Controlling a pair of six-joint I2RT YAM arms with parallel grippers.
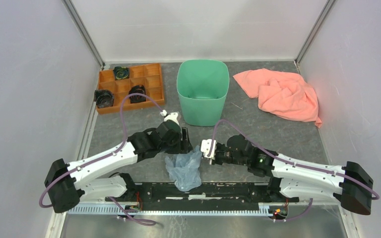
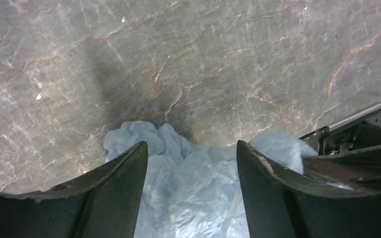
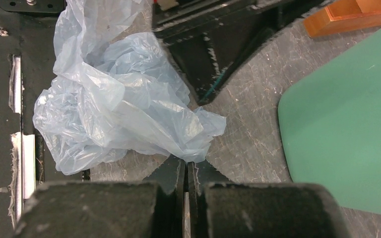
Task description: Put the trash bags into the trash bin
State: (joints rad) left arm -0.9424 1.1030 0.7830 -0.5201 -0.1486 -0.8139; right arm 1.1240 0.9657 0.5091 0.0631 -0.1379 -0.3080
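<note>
Crinkly translucent pale-blue plastic trash bag [image 1: 184, 171] lies crumpled at the grey table [image 1: 278, 134] near edge, apart from the mint-green plastic bin [image 1: 202, 94]. Light, limp, slippery: grab a bunched fold. Left gripper [image 2: 191, 145] straddles it, jaws apart; right gripper [image 3: 186, 166] is closed at its edge.

From above, the fingertips of the left gripper [image 1: 184, 147] are in view by the trash bag. On its wrist camera the trash bag [image 2: 193, 193] runs off the bottom edge, sides tucked behind both fingers [image 2: 114, 193]. Right wrist camera: the trash bin [image 3: 342, 139] is only a green slab cut by the right edge, the orange tray [image 3: 347, 15] just a corner. Dark lumps [image 1: 120, 73] in that tray, too small to name
</note>
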